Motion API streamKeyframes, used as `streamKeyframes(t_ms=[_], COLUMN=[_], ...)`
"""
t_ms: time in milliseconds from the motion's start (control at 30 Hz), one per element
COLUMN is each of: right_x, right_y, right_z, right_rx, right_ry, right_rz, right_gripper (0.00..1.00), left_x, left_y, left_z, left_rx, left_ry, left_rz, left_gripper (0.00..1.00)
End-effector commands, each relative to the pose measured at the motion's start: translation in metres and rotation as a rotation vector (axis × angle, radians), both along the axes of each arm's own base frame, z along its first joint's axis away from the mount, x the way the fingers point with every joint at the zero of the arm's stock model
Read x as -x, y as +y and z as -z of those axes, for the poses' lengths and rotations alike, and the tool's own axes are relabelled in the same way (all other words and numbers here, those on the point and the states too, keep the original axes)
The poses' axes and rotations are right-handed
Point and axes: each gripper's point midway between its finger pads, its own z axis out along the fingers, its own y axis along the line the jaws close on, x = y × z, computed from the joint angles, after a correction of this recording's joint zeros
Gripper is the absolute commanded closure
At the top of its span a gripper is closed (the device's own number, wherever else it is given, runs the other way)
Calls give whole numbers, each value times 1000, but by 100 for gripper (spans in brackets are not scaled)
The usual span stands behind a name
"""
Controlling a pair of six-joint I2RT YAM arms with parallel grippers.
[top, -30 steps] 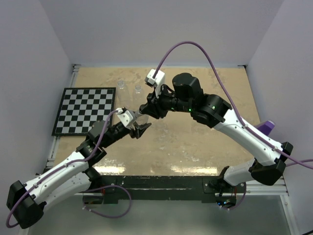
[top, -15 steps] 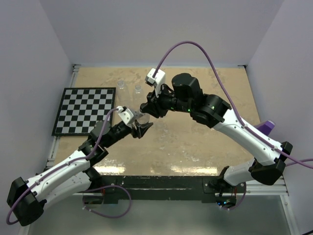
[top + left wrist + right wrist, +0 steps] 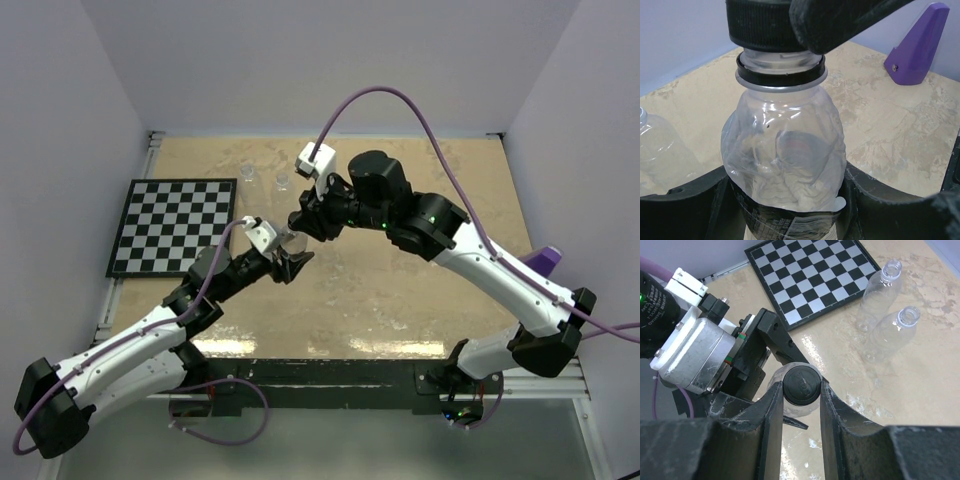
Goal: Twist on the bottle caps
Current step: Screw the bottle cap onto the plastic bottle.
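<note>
Left wrist view puts me right against the job: my left claw [image 3: 285, 262] is closed around the belly of a clear, crumpled bottle [image 3: 785, 150] and holds it upright, lifted off the table [image 3: 890, 125]. The black cap [image 3: 760, 25] sits on the bottle's mouth, and a sliver of bare neck shows under it, so I judge it is not fully wound down.

From the right wrist camera, my right claw [image 3: 800, 390] is nearly closed, its two fingers pinching that cap by the rim from above.

So I take the step in hand to be threading this first cap. The next move calls for turning the right wrist with light downward pressure while the left arm keeps the bottle from spinning. The plastic looks soft, so it could twist or buckle in the grip.

Two other bottles [image 3: 880, 287] stand open-mouthed beside the chessboard [image 3: 810, 275], well apart from both claws. I cannot find their caps in any view.
</note>
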Motion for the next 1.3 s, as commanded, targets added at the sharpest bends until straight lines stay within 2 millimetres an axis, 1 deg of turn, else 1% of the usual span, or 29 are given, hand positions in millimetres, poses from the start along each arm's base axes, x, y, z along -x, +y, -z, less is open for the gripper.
streamKeyframes(t_ms=[0,33,100,333,400,433,567,767,900,1033,1100,1267], right_x=[18,19,17,6,5,6,3,-2,-2,-7,-6,-5], right_y=[4,4,3,1,2,3,2,-1,-1,-4,-2,0], right_z=[41,41,42,44,46,46,46,50,52,56,56,44], right_rx=[103,105,109,110,107,107,105,130,127,135,128,83], right_ry=[146,149,156,171,185,192,197,195,210,215,219,207], right_rz=[-41,-39,-27,61,75,77,121,180,197,250,246,239], right_gripper=[89,89,89,91,91,91,92,92,92,92,92,91], left_x=[9,8,6,0,3,-1,-4,-9,-12,-14,-15,-14], left_y=[-6,-5,-3,6,3,6,5,1,2,4,2,-1], left_z=[-100,-100,-100,-106,-108,-110,-112,-112,-111,-112,-110,-102], left_rx=[187,167,166,229,229,229,222,210,223,242,246,241], left_ry=[-275,-309,-316,-321,-336,-339,-349,-339,-327,-315,-304,-280], left_rz=[31,24,7,-76,-76,-114,-169,-231,-272,-307,-309,-290], left_gripper=[100,100,100,100,100,100,100,100,100,100,100,100])
